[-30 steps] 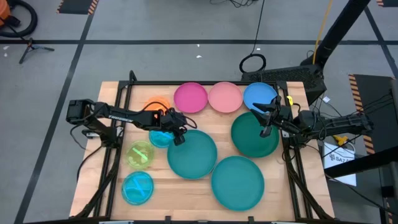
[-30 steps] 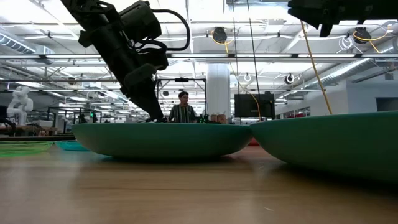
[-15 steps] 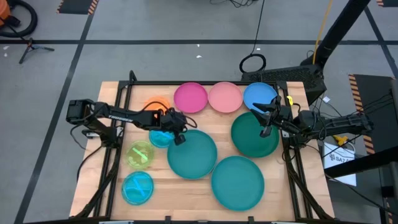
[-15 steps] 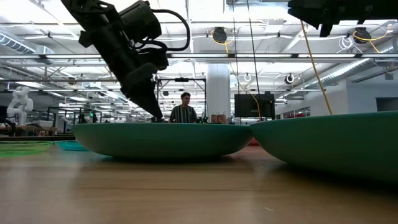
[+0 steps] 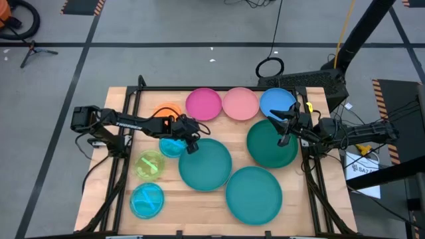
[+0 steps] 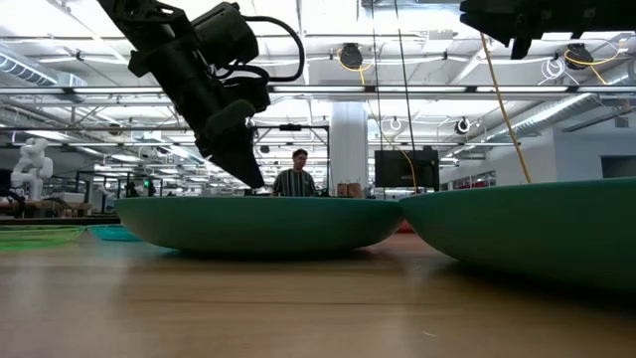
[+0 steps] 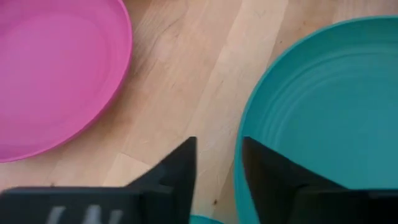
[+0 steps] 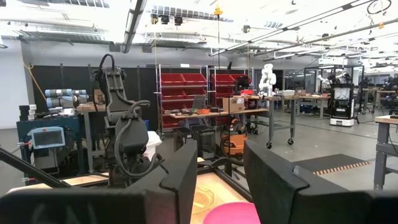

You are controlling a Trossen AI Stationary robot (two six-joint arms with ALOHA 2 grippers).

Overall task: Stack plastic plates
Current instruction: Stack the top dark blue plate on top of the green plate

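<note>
Overhead, left to right. Lower left of the wooden table [image 5: 99,192]: a small cyan plate [image 5: 147,200], with a lime plate [image 5: 150,164] just above it in the frame. Further up, an orange plate [image 5: 166,111] is partly covered by the left arm.

The left gripper [image 5: 190,143] sits left of centre, between a second small cyan plate [image 5: 170,147] and the rim of a large teal plate [image 5: 205,164]. In the left wrist view its fingers [image 7: 180,171] stand a narrow gap apart with bare wood between them, holding nothing; the teal rim lies just beside one finger.

Along the top edge: magenta plate [image 5: 203,104], pink plate [image 5: 240,103], blue plate [image 5: 275,101], side by side. Lower centre: another large teal plate [image 5: 254,195]. Right of centre: a dark green plate [image 5: 269,146].

The right gripper [image 5: 284,135] is over the dark green plate's right part, raised; in the right wrist view its fingers [image 8: 186,171] are parted and empty.

In the low view a person [image 6: 298,174] stands in the room behind.
</note>
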